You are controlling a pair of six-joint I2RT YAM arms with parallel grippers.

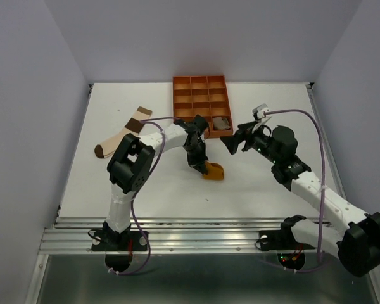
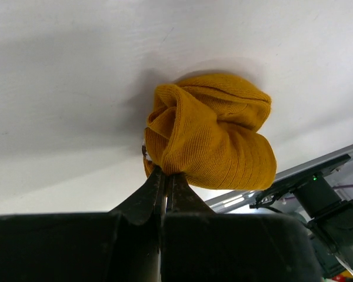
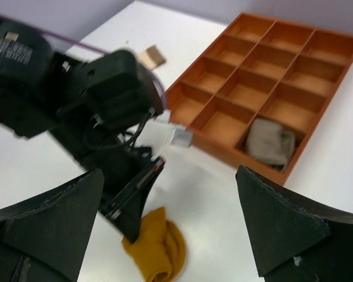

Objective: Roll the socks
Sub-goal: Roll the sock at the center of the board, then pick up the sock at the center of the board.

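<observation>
A white table (image 1: 114,190) is filling most of the overhead view, with two robot arms reaching in from the bottom edge. The left arm (image 1: 130,168) is bending in toward the centre. The right arm (image 1: 316,190) is slanting up from the lower right. An orange tray (image 1: 200,78) of square compartments is sitting at top centre. A colour-blocked sock (image 1: 123,133) is lying flat in the upper left, well apart from both pincers. A mustard sock (image 1: 213,171) is lying bunched on the table at centre, just below the tray. A taupe sock (image 1: 221,123) is sitting bundled in the tray's lower-right compartment. The left pincer (image 1: 199,166) is pressing closed on a fold at the mustard sock's edge. The right pincer (image 1: 231,144) is hovering right of centre, jaws spread wide and holding nothing, near the mustard sock.
</observation>
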